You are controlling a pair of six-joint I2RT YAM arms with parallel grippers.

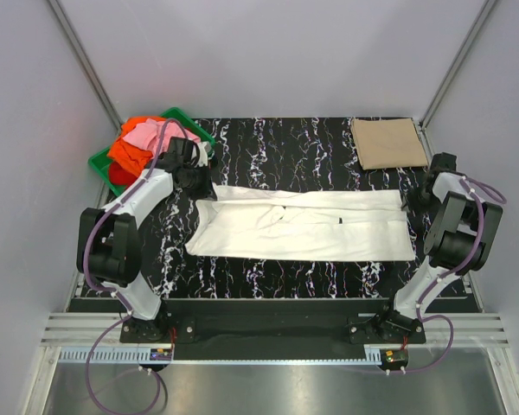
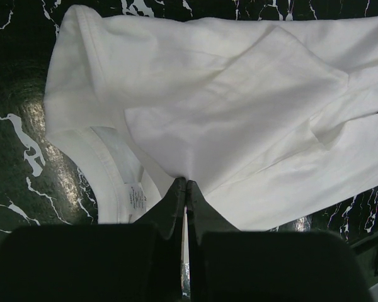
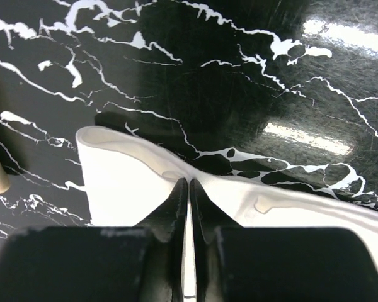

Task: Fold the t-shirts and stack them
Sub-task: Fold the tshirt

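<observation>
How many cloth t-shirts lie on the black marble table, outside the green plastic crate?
2. The white cloth t-shirt lies spread across the middle; the folded tan cloth t-shirt lies at the far right corner. Another could hide beneath either.

Item: white t-shirt [image 2: 239, 113], lying in overlapping folded layers across a black, white-veined table [image 2: 16, 163]. The neck band [image 2: 104, 170] is at lower left, with a sewn label [image 2: 136, 200] whose print is unreadable. Item: left gripper [image 2: 186, 189], dark fingers pressed together at the cloth's near edge, apparently pinching a fold.
</observation>
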